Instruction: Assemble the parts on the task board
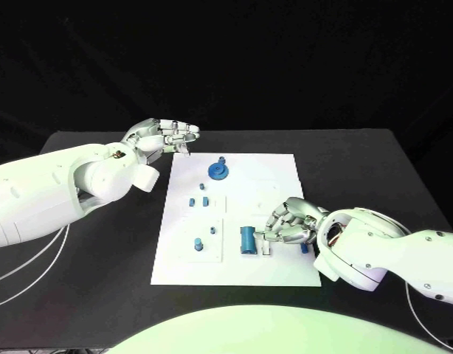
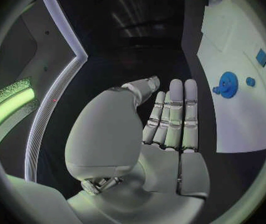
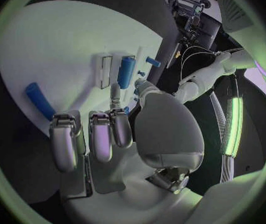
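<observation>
Lying near right hand [image 1: 294, 223]: blue cylinder [image 1: 248, 237].

I see the white task board [image 1: 250, 258] mid-frame on the black worktop [image 1: 375, 169]. My left robot hand [image 1: 163, 138] hovers at its upper-left corner; my right robot hand [image 1: 294, 221] hovers near a blue cylinder [image 1: 248, 237]. A blue gear [image 1: 218, 171] sits near the top.

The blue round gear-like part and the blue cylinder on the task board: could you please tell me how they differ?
The blue round gear-like part is a flat disc, while the blue cylinder is long and narrow. The gear-like part sits at the far end of the task board, near the left robot hand; the cylinder lies at the near end, near the right robot hand. Neither is held. Both are blue.
</observation>
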Action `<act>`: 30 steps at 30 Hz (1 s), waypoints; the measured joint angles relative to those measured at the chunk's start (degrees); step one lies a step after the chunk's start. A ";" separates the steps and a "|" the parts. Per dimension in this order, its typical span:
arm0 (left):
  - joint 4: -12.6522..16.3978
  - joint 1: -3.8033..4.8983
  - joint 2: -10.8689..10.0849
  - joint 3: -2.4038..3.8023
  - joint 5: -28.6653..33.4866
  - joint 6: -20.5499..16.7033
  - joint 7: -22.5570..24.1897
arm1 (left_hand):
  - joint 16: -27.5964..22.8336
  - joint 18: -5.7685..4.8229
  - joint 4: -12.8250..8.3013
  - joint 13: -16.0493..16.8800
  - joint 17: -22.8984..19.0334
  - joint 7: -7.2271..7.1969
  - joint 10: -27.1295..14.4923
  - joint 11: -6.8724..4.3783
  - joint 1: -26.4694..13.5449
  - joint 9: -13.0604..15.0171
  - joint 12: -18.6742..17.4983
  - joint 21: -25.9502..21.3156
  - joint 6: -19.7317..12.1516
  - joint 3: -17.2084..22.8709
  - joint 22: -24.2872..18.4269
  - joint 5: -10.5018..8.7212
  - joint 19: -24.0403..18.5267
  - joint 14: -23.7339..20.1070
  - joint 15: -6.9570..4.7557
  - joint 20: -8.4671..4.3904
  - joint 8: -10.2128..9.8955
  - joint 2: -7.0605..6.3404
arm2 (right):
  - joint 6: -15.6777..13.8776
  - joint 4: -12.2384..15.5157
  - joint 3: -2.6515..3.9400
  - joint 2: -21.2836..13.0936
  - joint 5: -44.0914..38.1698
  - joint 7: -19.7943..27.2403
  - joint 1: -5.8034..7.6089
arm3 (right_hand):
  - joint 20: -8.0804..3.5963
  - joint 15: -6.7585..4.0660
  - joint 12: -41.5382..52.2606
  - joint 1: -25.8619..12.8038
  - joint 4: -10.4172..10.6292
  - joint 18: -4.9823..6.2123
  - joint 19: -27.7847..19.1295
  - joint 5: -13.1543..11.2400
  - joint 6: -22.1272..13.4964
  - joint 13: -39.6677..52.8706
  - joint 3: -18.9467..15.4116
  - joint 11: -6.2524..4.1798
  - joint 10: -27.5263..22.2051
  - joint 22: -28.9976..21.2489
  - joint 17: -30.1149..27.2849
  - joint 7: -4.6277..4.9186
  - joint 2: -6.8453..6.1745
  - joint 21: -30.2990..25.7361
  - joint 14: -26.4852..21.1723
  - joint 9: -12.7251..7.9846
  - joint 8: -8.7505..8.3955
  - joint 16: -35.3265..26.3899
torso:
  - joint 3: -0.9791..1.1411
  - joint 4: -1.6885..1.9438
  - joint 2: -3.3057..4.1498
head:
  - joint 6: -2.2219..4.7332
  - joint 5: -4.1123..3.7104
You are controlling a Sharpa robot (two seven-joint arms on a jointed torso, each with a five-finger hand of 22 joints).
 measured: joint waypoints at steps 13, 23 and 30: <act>0.06 0.00 0.11 0.00 0.00 -0.03 0.08 | 0.00 0.00 0.00 0.00 0.00 0.00 0.00 0.00 0.00 0.00 0.00 0.00 0.00 0.00 0.00 0.00 0.00 0.00 0.00 0.00 0.00 0.00 | -1.28 1.36 0.10 -10.29 -3.50 1.95 2.26 | 0.22 0.65 -0.63 3.10 -0.31 0.00 0.22 -0.13 -2.51 0.05 -0.63 0.89 -0.17 -0.01 0.00 1.49 -0.98 -0.04 0.00 -0.97 -2.36 0.00 | -0.01 -0.12 -0.07 | 0.45 -1.11; 0.21 0.00 0.27 0.00 0.00 -0.04 0.10 | 0.00 0.00 -0.17 0.00 0.01 0.00 0.00 -0.01 0.00 0.00 0.00 0.00 0.00 0.17 0.01 0.00 0.00 0.00 0.00 0.00 0.00 0.00 | 1.29 1.29 -0.16 -12.59 -7.14 2.08 0.09 | 0.65 0.65 -5.21 3.74 0.24 0.00 0.20 -0.25 -2.44 0.04 -1.84 1.40 -2.15 -0.02 0.04 1.46 -1.19 -5.09 0.00 -1.33 -3.26 -1.96 | 0.00 -0.10 -0.01 | 0.29 -1.98; 0.21 0.00 0.24 -0.01 0.00 -0.04 0.10 | 0.00 0.00 -0.16 0.00 0.01 0.00 0.01 -0.01 0.00 0.00 0.00 0.00 0.00 0.16 0.00 0.00 0.00 0.00 0.00 0.00 0.00 0.00 | 1.63 0.70 -0.24 -11.95 -9.59 2.03 -1.47 | 1.68 1.64 -27.80 5.64 0.39 4.87 -1.22 -0.25 -1.58 -12.58 -5.48 2.00 -11.60 -0.02 -8.84 1.82 0.71 -33.32 -0.32 -2.50 -6.59 -17.25 | 0.00 0.01 -0.05 | 0.05 -2.13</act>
